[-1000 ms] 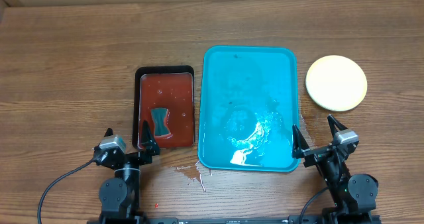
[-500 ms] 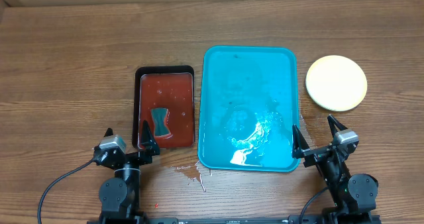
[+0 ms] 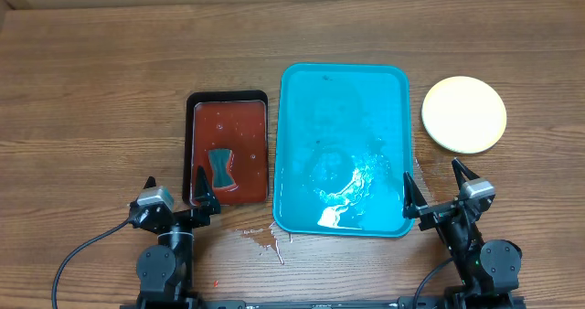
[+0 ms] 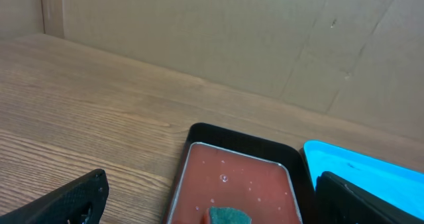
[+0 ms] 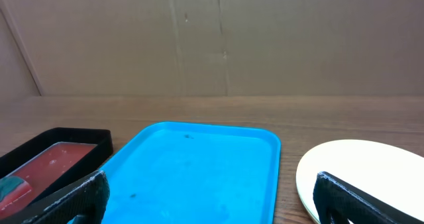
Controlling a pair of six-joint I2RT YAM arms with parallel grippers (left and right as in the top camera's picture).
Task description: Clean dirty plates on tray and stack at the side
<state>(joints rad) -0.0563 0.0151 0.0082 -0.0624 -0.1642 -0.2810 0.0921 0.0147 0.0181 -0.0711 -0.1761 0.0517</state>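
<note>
The turquoise tray (image 3: 343, 144) lies in the middle of the table with no plate on it and wet glints at its near end; it also shows in the right wrist view (image 5: 192, 164) and at the right edge of the left wrist view (image 4: 358, 168). A round pale yellow plate stack (image 3: 463, 114) rests on the table right of the tray, seen too in the right wrist view (image 5: 361, 171); how many plates it holds I cannot tell. My left gripper (image 3: 175, 192) is open and empty at the near edge. My right gripper (image 3: 433, 190) is open and empty by the tray's near right corner.
A black-rimmed dark red tray (image 3: 228, 149) with liquid and a green sponge (image 3: 221, 167) lies left of the turquoise tray, also in the left wrist view (image 4: 232, 181). A wet spill (image 3: 265, 240) marks the table near the front. A cardboard wall (image 5: 212, 38) stands behind.
</note>
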